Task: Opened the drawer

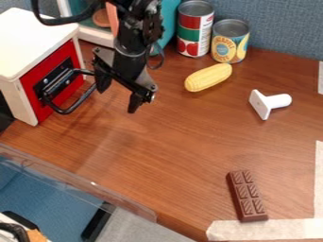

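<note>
Opening judged pending: white cabinet (38, 38) at left, red drawer (29, 89) seated in its front. Gripper (117, 99) spread apart beside black handle (80, 100); contact cannot be confirmed. If pull is started with handle barely hooked, slip may be caused.

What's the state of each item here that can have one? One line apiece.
Claw: open, fingers apart
Drawer: shut, front within its white frame
Red-and-green can: upright
Yellow-labelled can: upright
Corn: lying lengthwise
White T-shaped piece: lying on its side
Chocolate bar: flat, unwrapped
</note>
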You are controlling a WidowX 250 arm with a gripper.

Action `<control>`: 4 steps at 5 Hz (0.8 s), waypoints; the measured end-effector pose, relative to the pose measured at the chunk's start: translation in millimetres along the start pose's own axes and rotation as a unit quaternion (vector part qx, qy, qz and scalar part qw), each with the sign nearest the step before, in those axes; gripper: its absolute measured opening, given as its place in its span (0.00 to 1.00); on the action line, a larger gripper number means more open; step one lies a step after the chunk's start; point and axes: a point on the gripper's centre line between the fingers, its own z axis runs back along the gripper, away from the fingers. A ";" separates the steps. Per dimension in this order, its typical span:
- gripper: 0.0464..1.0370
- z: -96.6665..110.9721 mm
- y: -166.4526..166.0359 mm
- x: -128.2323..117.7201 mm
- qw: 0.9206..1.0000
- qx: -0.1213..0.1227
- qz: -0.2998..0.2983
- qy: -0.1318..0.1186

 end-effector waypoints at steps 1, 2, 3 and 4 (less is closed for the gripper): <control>0.96 2.0 8.7 2.3 1.000 0.024 0.005 0.002; 0.96 0.3 10.7 6.0 0.999 0.031 0.005 0.003; 0.96 -1.2 19.7 1.3 0.999 0.040 0.005 0.016; 0.96 -6.5 38.8 -7.8 0.998 0.049 0.013 0.031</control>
